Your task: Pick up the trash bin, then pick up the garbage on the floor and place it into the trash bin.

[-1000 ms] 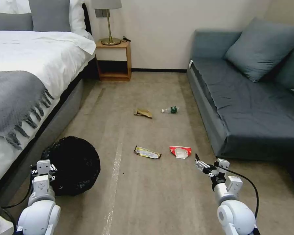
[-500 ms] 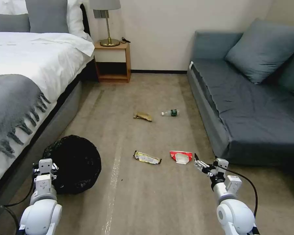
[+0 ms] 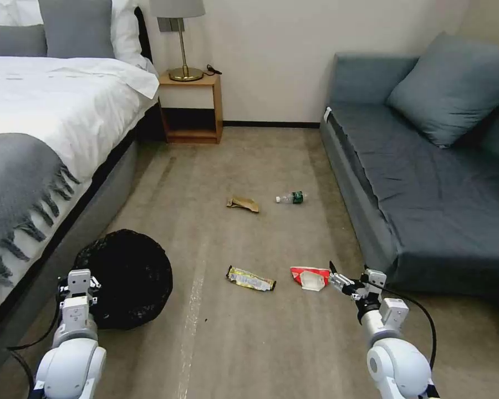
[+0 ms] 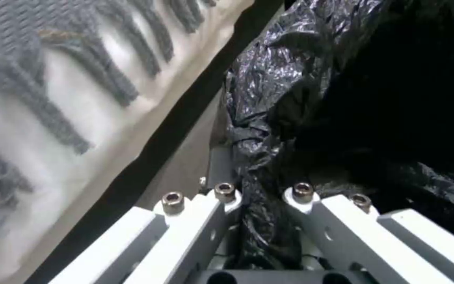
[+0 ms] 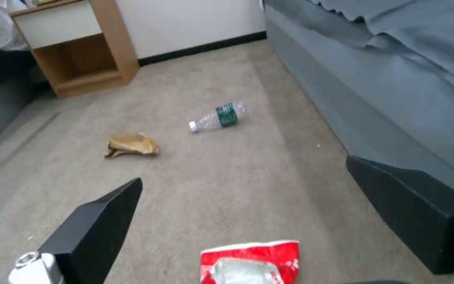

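The trash bin (image 3: 127,274), lined with a crinkled black bag, is low on the left beside the bed. My left gripper (image 3: 79,281) is shut on its near rim; the left wrist view shows the bag rim (image 4: 258,130) pinched in the left gripper (image 4: 261,191). Garbage lies on the carpet: a yellow-silver wrapper (image 3: 250,279), a red-and-white packet (image 3: 309,277), a brown paper bag (image 3: 243,204) and a clear bottle (image 3: 291,198). My right gripper (image 3: 339,280) hangs open, empty, just right of the packet. In the right wrist view the right gripper (image 5: 242,173) is short of the packet (image 5: 250,260), bottle (image 5: 219,116) and bag (image 5: 131,144).
A bed (image 3: 39,138) with a fringed grey throw runs along the left. A dark grey sofa (image 3: 427,183) lines the right. A wooden nightstand (image 3: 191,105) with a lamp stands at the far wall. Open carpet lies between them.
The whole head view has shifted as the camera moved, and the litter now sits lower in it. The red-and-white packet is now right beside my open right gripper. The left gripper still holds the bin.
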You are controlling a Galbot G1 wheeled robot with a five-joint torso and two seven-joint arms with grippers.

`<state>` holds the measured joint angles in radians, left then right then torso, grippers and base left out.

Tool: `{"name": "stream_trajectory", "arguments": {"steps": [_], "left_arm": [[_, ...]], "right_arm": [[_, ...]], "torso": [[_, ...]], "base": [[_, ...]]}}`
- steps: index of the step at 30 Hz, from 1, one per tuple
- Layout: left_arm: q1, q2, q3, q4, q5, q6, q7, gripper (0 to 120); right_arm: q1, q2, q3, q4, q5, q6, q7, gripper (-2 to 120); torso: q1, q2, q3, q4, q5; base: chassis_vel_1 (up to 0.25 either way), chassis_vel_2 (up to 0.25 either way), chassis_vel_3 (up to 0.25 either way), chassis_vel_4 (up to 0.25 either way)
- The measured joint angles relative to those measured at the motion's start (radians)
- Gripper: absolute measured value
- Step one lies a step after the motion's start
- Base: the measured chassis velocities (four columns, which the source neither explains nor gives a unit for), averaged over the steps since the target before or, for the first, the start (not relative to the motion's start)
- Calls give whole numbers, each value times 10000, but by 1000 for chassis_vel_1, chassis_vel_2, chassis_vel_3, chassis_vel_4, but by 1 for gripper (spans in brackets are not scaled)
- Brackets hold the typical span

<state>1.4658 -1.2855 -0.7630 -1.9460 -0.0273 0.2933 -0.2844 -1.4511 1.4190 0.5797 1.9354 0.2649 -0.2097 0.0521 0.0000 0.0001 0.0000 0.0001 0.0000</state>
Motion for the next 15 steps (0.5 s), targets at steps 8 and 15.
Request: {"name": "stream_trajectory", "arguments": {"steps": [8,15], "left_arm": [[28,-1,25,-6,3,-13,24,3],[35,-6,45,11,22,-61,45,3]], "right_arm": [[-25,3,-20,5,-41,21,-27,100],[-28,38,-64,-37,-123,38,-48,100]], "torso": [[0,0,0,-1,0],[0,0,0,-1,0]], "base": [[-90,81,89,-84],[-87,90,88,-83]]}}
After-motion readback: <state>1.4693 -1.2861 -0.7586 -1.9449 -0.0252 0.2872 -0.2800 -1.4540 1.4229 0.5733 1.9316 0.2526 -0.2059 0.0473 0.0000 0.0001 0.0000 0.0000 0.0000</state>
